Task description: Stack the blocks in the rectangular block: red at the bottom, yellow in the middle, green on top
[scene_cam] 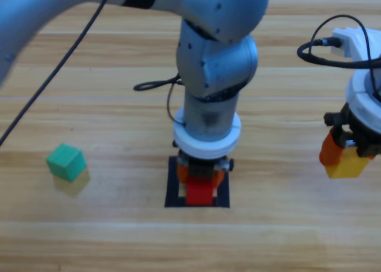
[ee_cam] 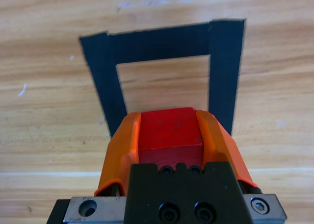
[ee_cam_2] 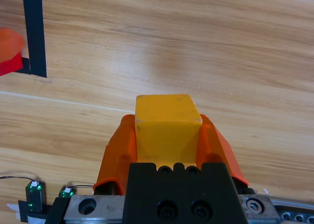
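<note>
So the left gripper (scene_cam: 199, 180) is down over the rectangular block (scene_cam: 171, 185), the black tape square, with the red cube (scene_cam: 199, 193) clamped between its orange jaws. In the left wrist view the red cube (ee_cam: 170, 131) sits snug between the jaws with the tape outline (ee_cam: 162, 42) right ahead of it. From above it looks like the cube is inside the outline's front half, though it's hard to say whether it's actually touching the wood or just above it, since the arm hides most of it.

Off to the right, the right gripper (scene_cam: 345, 159) waits with the yellow cube (scene_cam: 347, 163) gripped in its jaws, held above the table, well apart from the square. The right wrist view shows the yellow cube (ee_cam_2: 168, 123) pinched the same way.

The green cube (scene_cam: 66, 162) sits alone on the table (scene_cam: 119, 242), far left.

Step in hand looks like placing red as the base. Next move probably calls for the left jaws to let go and the arm to lift straight up without nudging the cube, clearing room for yellow to come in.
</note>
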Controlling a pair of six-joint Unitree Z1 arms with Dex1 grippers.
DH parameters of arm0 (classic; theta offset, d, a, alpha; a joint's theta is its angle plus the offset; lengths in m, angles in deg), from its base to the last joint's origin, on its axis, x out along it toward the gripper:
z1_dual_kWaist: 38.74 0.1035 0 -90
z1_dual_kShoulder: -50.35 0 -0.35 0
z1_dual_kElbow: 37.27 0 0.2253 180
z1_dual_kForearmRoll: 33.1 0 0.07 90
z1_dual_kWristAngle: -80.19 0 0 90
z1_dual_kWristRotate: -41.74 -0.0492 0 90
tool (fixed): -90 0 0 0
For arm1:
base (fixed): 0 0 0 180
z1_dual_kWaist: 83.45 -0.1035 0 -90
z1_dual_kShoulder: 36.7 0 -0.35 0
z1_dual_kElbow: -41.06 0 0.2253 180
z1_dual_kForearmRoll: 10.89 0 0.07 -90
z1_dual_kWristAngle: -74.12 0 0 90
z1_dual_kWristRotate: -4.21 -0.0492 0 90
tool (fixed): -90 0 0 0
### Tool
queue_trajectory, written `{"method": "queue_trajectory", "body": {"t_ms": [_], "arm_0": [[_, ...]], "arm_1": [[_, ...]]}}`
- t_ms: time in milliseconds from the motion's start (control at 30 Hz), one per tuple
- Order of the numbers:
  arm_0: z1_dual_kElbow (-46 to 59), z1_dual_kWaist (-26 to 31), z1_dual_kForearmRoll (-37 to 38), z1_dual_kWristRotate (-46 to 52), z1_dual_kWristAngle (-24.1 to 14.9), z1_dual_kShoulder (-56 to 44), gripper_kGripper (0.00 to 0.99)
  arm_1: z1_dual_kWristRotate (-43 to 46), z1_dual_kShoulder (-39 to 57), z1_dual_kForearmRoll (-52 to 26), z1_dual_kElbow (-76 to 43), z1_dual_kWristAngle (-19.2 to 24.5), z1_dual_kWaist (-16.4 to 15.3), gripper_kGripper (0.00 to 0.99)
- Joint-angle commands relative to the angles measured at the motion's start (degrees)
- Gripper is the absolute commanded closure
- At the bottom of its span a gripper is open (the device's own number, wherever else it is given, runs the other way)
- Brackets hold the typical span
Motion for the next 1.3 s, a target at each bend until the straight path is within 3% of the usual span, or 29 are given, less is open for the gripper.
{"method": "queue_trajectory", "body": {"t_ms": [33, 533, 1300], "arm_0": [[4.8, 1.1, 2.7, -0.5, 1.0, -3.2, 0.99], [1.4, 1.1, 2.6, -1.2, 1.5, -3.6, 0.99], [4.6, 2.8, 5.4, -2.1, 1.0, -3.5, 0.99]], "arm_1": [[0.3, 2.7, -0.4, -1.5, -0.5, -1.7, 0.99], [0.3, 2.6, -0.4, -1.7, -0.5, -1.7, 0.99], [0.5, 2.4, -0.5, -1.5, -0.7, -1.7, 0.99]]}}
